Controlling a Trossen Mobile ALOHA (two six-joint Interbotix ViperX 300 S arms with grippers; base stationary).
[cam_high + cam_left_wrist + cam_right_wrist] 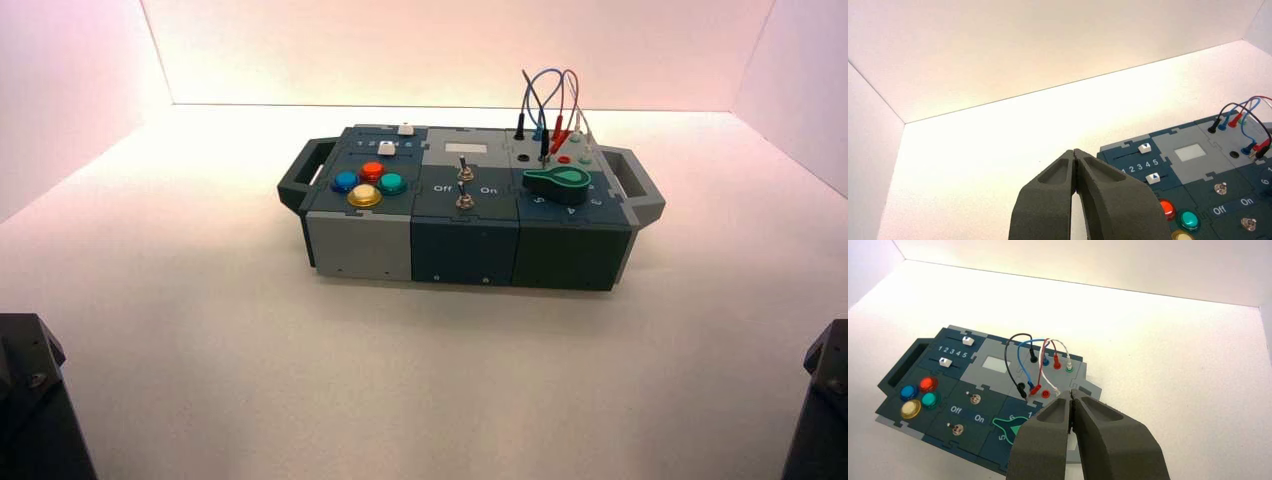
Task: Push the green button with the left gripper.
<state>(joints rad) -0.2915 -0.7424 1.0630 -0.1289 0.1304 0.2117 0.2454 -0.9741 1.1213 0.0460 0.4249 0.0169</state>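
The box (470, 215) sits mid-table, a blocky plastic case in slate blue and grey panels with jigsaw-edged seams and a loop handle at each end. The green button (392, 183) is a small glossy teal dome on the box's left section, at the right of a diamond of four domes: red button (372, 171) behind, blue button (345, 182) to the left, yellow button (364, 196) in front, all close but apart. Behind the cluster are two sliders (396, 139) with white square caps in dark slots, and a number strip 1 to 5 between them. The middle section carries two small metal toggle switches (465, 186) with "Off" and "On" lettering between them and a pale rectangular window behind. The right section holds a dark green teardrop knob (558, 183) and looping thin wires (548, 100) in black, blue, red and white, plugged into sockets. The left gripper (1075, 152) has matte dark wedge-shaped fingers with recessed sides; the tips meet, closed, holding nothing, and it hangs in the air on the box's left side, well apart from the green button (1189, 219). The right gripper (1071, 392), same matte dark build, is also closed tip to tip and empty, raised off the box's right end. In the high view only the dark arm bases show at the lower corners.
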